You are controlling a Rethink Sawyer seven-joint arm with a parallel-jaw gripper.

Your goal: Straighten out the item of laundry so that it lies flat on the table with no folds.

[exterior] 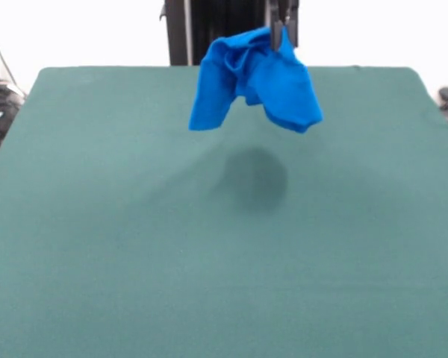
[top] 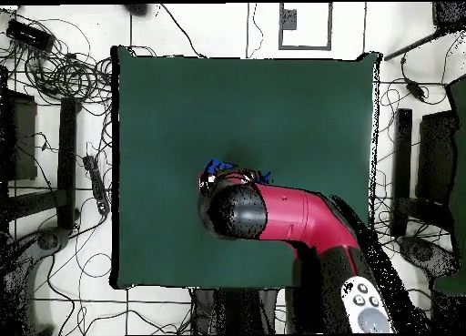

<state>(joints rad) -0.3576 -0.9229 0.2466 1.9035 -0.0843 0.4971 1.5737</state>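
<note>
Front view: my gripper (exterior: 277,33) is coming into the frame at top centre, only its dark lower end showing, and it is clamped on the item of laundry (exterior: 255,80) at the cloth's upper right edge. The shirt is hanging clear of the table (exterior: 97,246), bunched and crumpled, with one lobe drooping toward the lower left and a broader one toward the lower right; only plain blue cloth is showing, no print. A soft dark shadow (exterior: 255,179) is lying on the green surface below the shirt, a little above the centre of the frame, and nothing of the cloth is touching the felt. The dark pedestal (exterior: 216,22) is standing behind the shirt at the top edge, and cables (exterior: 0,104) are trailing past the table's upper left corner. Overhead view: my arm (top: 291,218) is reaching from the lower right toward the middle of the frame, red shell with a black rounded end, and it is covering nearly everything beneath it. Just small scraps of the blue shirt (top: 215,167) are peeking out at the upper left and upper right of the arm's end, near the table's centre. The gripper itself is hidden under the arm here. The green table (top: 300,105) is filling the middle of the frame, with cables (top: 64,73) coiled on the tiled floor (top: 164,314) at the left.
</note>
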